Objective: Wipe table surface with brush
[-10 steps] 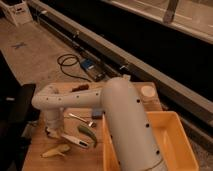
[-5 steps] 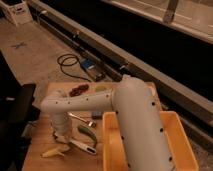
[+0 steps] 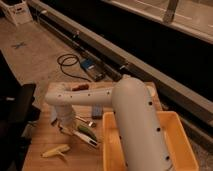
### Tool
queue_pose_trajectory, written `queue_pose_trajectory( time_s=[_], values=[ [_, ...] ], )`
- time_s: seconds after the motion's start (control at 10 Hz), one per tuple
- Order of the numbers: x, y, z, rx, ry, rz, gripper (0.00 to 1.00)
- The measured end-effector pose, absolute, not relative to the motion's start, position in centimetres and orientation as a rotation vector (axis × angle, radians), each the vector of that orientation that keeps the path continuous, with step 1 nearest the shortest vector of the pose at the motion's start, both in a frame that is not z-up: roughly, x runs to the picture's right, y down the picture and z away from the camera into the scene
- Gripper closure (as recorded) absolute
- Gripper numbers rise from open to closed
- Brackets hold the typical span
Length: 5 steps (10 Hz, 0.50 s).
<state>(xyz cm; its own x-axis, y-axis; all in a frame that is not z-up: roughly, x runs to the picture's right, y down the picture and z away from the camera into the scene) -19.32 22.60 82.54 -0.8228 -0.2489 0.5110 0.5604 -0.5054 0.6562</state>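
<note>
The light brown wooden table surface [image 3: 45, 137] fills the lower left of the camera view. My white arm reaches left across it, and the gripper [image 3: 65, 125] hangs down from the wrist just above the wood at the left. The brush [image 3: 86, 138], with a slim white handle and a dark head, is held in the gripper, just above the table. It slants from the gripper down toward the tub.
A big yellow tub [image 3: 175, 145] takes up the table's right side. A banana [image 3: 56, 150] lies in front of the gripper and a small silver spoon [image 3: 86, 120] behind the brush. A reddish item [image 3: 80, 87] sits at the far edge. A cable [image 3: 70, 64] lies on the floor.
The wrist and gripper have shifted slightly right, with the brush. The large upper arm link is still over the tub. Banana and spoon have stayed in place.
</note>
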Motion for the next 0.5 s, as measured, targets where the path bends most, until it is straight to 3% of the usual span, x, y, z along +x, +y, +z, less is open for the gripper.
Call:
queue_pose_trajectory(
  time_s=[0.5],
  values=[
    [-25.4, 22.4, 82.3, -0.420, -1.227, -2.437, 1.00]
  ],
)
